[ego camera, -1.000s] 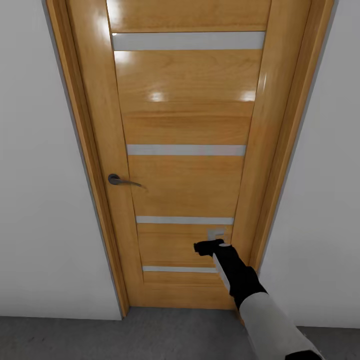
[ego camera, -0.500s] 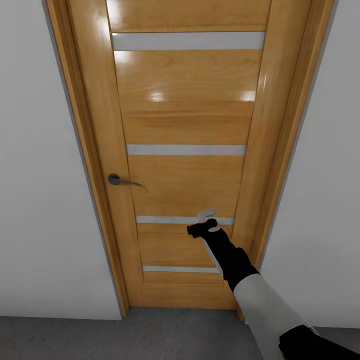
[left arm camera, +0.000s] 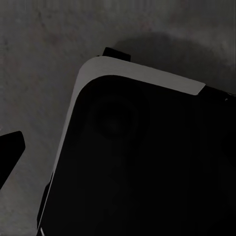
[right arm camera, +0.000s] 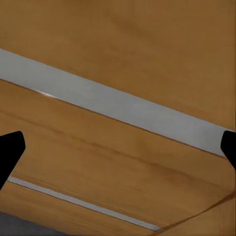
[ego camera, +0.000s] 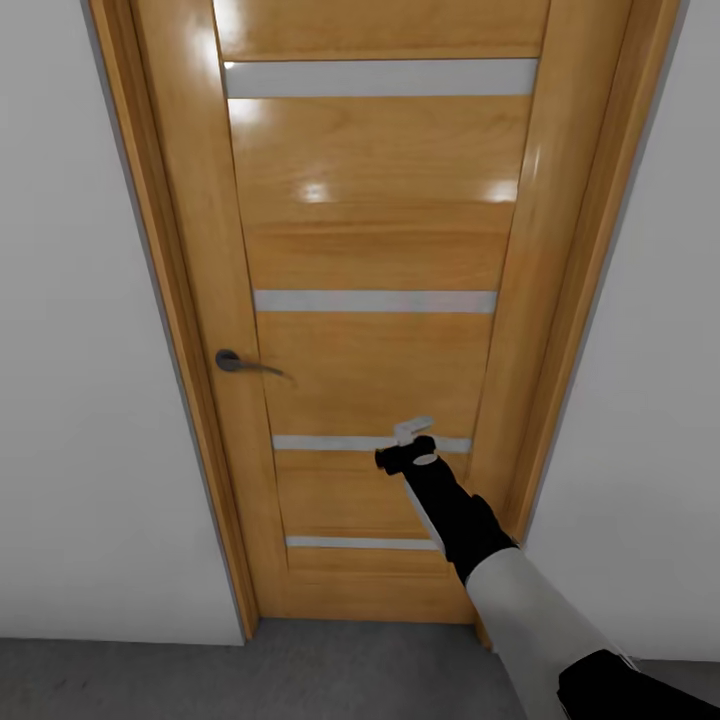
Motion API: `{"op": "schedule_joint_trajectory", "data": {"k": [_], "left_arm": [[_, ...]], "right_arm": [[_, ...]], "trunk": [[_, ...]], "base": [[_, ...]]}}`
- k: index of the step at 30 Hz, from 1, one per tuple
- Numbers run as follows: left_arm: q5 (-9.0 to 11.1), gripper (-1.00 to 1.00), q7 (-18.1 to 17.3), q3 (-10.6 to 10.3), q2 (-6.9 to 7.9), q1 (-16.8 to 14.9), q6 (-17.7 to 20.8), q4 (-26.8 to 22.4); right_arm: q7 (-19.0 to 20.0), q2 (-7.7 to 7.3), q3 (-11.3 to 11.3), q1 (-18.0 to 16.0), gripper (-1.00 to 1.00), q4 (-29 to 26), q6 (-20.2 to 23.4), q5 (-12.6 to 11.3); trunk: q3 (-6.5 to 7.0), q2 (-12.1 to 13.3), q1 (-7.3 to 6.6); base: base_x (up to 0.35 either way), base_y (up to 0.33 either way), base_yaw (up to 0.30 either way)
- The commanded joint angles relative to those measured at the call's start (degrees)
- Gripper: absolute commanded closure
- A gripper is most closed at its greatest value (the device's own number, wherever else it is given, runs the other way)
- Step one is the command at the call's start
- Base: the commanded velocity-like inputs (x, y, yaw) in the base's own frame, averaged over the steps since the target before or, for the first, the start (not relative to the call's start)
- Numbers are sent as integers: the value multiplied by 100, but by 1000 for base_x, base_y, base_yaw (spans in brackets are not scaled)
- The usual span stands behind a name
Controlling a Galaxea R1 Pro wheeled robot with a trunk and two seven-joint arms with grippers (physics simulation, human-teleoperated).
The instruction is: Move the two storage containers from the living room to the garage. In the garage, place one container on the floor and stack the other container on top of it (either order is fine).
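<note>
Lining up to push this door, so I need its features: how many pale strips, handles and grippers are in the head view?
Pale horizontal strips on the door: 4
Door handle: 1
Right gripper: 1
Total: 6

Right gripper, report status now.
Right gripper open, empty, up against the closed wooden door. Left gripper pointed at grey floor, state unclear. Door handle untouched; door blocks the way.
</note>
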Motion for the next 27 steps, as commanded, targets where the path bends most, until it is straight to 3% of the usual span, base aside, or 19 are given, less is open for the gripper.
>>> {"op": "schedule_joint_trajectory", "data": {"k": [1, 11, 12, 15, 27], "left_arm": [[16, -100, 3, 15, -1, 1, -3, -7], [7, -100, 3, 5, 1, 1, -1, -7], [11, -100, 3, 6, 1, 1, 1, -7], [6, -100, 2, 5, 1, 1, 5, -6], [-6, -100, -40, 5, 15, 1, 22, -3]], "right_arm": [[-24, 0, 12, -4, -100, -4, 35, 53], [44, 0, 104, -4, -100, 8, -692, 13], [55, 0, 870, -4, -100, 16, -973, -3], [46, 0, 1066, -4, -100, 30, -1011, -27], [23, 0, 1121, -4, -100, 333, -1182, -19]], "trunk": [[-5, -3, 3], [-5, -3, 3], [-5, -3, 3], [-5, -3, 3], [-5, -3, 3]], "base": [[238, 148, 0], [281, 206, 0], [289, 218, 0], [289, 217, 0], [309, 42, 0]]}}
